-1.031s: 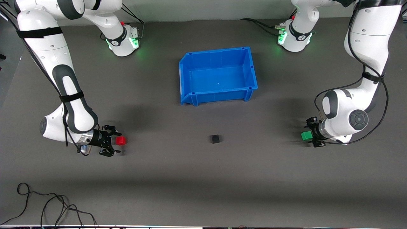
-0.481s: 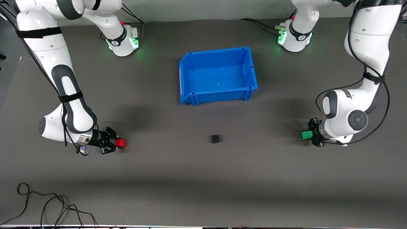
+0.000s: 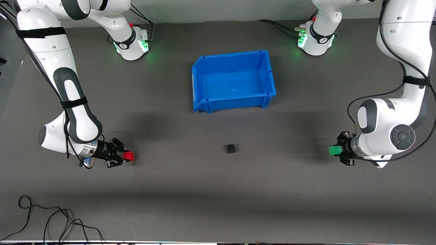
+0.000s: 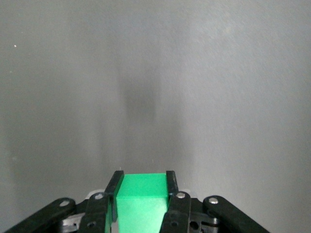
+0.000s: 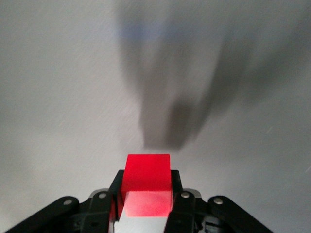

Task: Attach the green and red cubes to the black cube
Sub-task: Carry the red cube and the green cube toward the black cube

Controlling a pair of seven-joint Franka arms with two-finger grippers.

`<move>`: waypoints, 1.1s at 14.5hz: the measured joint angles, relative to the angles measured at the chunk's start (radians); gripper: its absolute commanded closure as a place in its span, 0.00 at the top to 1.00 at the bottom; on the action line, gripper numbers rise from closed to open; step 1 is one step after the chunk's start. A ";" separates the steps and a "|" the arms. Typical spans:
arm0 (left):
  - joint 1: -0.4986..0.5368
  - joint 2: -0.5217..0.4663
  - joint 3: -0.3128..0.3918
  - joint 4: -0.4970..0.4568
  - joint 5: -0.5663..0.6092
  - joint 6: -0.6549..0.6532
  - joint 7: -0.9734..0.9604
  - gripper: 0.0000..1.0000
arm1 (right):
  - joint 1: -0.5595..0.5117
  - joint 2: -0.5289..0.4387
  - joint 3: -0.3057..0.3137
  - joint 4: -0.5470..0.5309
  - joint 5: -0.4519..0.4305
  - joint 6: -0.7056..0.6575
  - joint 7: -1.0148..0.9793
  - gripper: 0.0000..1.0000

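Observation:
The black cube point(image 3: 230, 148) sits alone on the grey mat point(image 3: 218, 190), nearer the front camera than the blue bin. My left gripper point(image 3: 338, 150) is shut on the green cube point(image 3: 334, 150), held well above the mat toward the left arm's end; the cube fills the gap between the fingers in the left wrist view point(image 4: 142, 196). My right gripper point(image 3: 124, 156) is shut on the red cube point(image 3: 128, 156), held just over the mat toward the right arm's end; it also shows in the right wrist view point(image 5: 147, 182).
An empty blue bin point(image 3: 200, 85) stands mid-table, farther from the front camera than the black cube. A black cable point(image 3: 51, 221) loops near the mat's front edge at the right arm's end.
Both grippers have closed on their cubes. The left gripper with the green cube has shifted away from the black cube, toward its own end. The right gripper has drawn slightly back.

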 measured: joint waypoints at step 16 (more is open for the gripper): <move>-0.409 0.133 -0.011 0.029 -0.001 0.242 -0.455 0.00 | 0.536 0.155 0.005 0.295 0.001 0.163 0.711 0.29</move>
